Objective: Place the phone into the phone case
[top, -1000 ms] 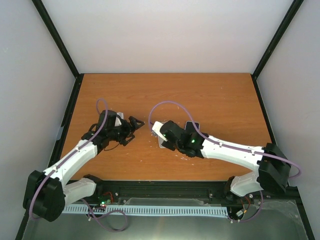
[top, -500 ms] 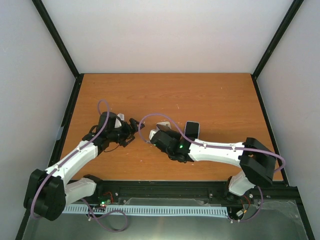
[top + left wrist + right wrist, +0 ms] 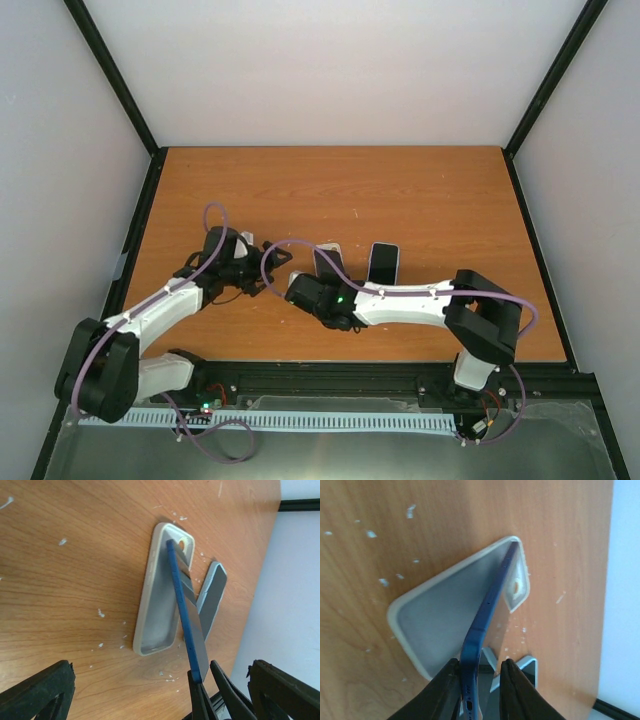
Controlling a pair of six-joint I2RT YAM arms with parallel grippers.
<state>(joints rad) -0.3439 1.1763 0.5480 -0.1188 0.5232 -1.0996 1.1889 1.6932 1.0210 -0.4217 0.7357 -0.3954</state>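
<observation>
The pale bluish phone case [image 3: 159,597] lies open side up on the table, also in the right wrist view [image 3: 437,610]. The phone [image 3: 487,605], slim with a blue edge and a dark glossy face, stands tilted with its far end in the case's camera end. Its near end sits between the fingers of my right gripper [image 3: 480,664]. It touches one finger, and a gap shows to the other. In the top view the phone [image 3: 326,265] is just beyond my right gripper [image 3: 298,288]. My left gripper [image 3: 270,268] is wide open and empty, just left of the case.
A second phone [image 3: 383,263] with a dark screen and a whitish rim lies flat just right of the case; it also shows in the left wrist view [image 3: 212,597]. The table [image 3: 430,200] is orange-brown wood with small white specks, with walls on three sides.
My right gripper has turned and come lower, uncovering more of the second phone. The phone now stands tilted over the case. My left gripper has edged slightly right.
</observation>
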